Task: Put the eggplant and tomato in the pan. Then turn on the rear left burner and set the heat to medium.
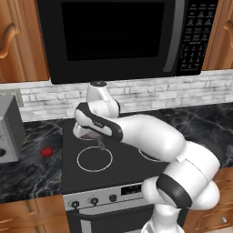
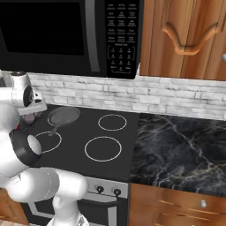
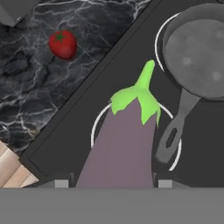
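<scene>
Pinching the eggplant (image 3: 122, 144) between its two fingers, the gripper (image 3: 113, 183) hangs above the black cooktop (image 3: 87, 118); in the hand view the green stem points toward the pan (image 3: 197, 57), which is empty and lies near the stem tip. The tomato (image 3: 63, 44) rests on the dark marble counter (image 3: 26, 87), well apart from the pan.

From the left base view, the arm covers most of the pan, and the tomato (image 1: 46, 151) lies left of the stove.

From the right base view, the pan (image 2: 64, 115) sits on the rear left burner, its handle toward the front; the hand is probably just beside it.

I think the eggplant should travel fully over the pan's bowl, then go low before release, so it does not roll out.
</scene>
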